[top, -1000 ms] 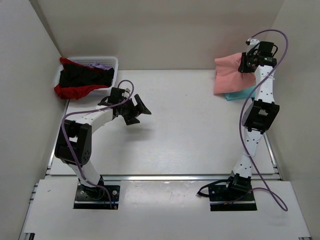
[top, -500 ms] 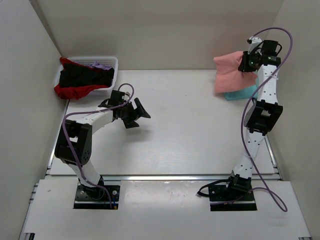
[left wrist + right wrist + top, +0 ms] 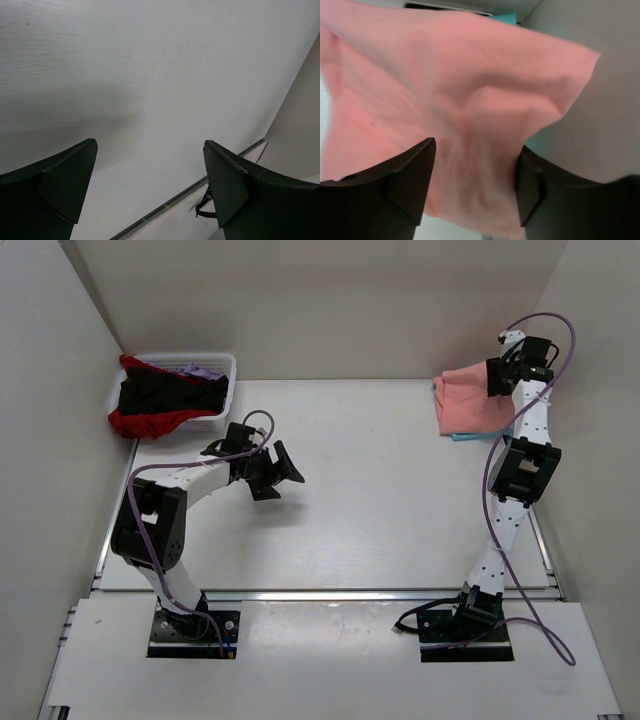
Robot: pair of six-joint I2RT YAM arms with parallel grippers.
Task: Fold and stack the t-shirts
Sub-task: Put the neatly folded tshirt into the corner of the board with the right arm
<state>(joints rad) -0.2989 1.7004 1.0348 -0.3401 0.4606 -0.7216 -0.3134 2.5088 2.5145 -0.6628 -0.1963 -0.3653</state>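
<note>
A salmon-pink t-shirt [image 3: 465, 405] lies folded at the table's far right, on a turquoise t-shirt [image 3: 458, 437] of which only an edge shows. My right gripper [image 3: 497, 378] hovers at the pink shirt's far right edge. In the right wrist view its jaws [image 3: 475, 185] stand apart, the pink cloth [image 3: 470, 100] is bunched between them, and a turquoise corner [image 3: 505, 19] shows beyond. My left gripper [image 3: 283, 468] is open and empty over bare table at mid left, and its wrist view [image 3: 150, 185] shows mostly table.
A white slatted basket [image 3: 225, 362] stands at the far left corner, holding black [image 3: 170, 395], red [image 3: 150, 422] and lilac [image 3: 195, 370] shirts. Walls close in on the left, the back and the right. The table's near rail [image 3: 170, 202] shows in the left wrist view.
The pink shirt hung from my raised right gripper; now it rests bunched on the turquoise shirt and the jaws stand apart. My left gripper has shifted slightly.
</note>
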